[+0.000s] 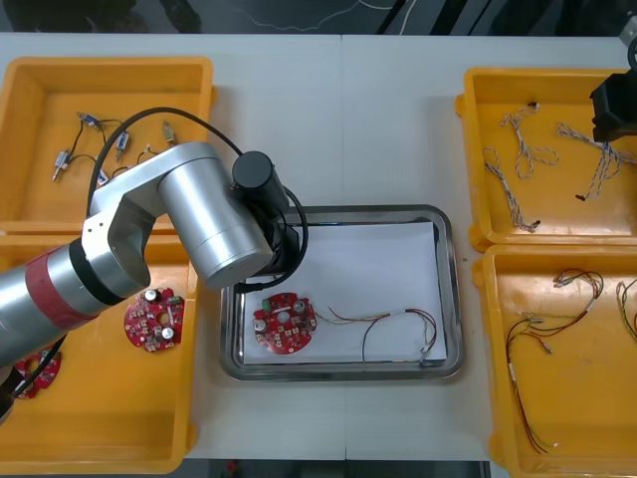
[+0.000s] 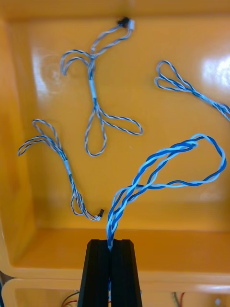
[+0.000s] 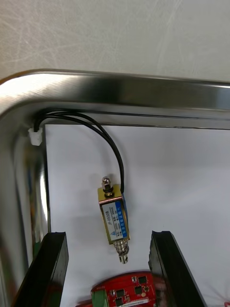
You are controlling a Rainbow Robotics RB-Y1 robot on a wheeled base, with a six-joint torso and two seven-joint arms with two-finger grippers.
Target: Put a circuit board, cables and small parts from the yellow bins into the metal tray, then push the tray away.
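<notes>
blue-white cable (image 2: 114,216) in right gripper (image 2: 110,243) — over bin (image 2: 43,91).

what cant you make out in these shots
- Front view: the left arm hides the left gripper and the small metal part between its open fingers.
- Front view: the edge cuts off the right gripper.
- Right wrist view: the shut fingers hide the gripped end of the twisted blue and white cable.
- Left wrist view: the edge cuts off the circuit board.

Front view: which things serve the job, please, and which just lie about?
Job: metal tray; circuit board, red and yellow cable, small metal part; blue and white cable in right gripper over a yellow bin; left gripper open over tray.
Lying about: spare boards, spare cables in bins.
</notes>
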